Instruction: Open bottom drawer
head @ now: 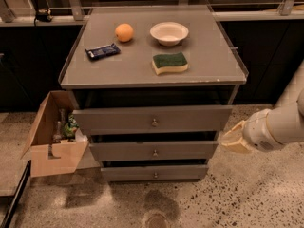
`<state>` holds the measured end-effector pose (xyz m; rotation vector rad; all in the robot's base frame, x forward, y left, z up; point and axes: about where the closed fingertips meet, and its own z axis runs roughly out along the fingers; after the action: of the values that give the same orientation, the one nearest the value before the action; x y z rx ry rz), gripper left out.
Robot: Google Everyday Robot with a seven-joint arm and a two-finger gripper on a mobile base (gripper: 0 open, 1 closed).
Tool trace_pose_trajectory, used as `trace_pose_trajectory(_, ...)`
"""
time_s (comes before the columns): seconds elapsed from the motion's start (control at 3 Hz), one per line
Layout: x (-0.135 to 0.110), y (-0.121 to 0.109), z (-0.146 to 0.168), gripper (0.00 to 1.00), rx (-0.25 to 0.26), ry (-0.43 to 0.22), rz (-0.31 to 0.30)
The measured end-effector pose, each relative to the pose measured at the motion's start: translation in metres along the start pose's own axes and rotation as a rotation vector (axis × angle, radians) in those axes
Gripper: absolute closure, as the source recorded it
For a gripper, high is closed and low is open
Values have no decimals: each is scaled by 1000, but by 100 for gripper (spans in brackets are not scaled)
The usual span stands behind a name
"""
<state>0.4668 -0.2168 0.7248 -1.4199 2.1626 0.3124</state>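
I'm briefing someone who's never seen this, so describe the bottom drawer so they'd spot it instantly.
Find the grey cabinet with the orange, bowl and sponge on top; the pincer hangs beside its right edge. Three drawers stack down its front. The bottom drawer is the lowest, nearest the floor, and shallower than the tall top drawer.

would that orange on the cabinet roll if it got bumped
Probably: the orange is round and sits free on the flat cabinet top, so a nudge would likely roll it. The top's raised clear edge might stop it. It looks firm, not fragile. The claw is low, right of the cabinet, at middle drawer height.
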Motion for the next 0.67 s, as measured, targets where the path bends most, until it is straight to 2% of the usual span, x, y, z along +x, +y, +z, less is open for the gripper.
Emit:
trace_pose_trajectory(0.33,11,-1,21,100,-23,-27,8)
trace_pose_trajectory(0.67,22,-3,47,100,-51,-113,22)
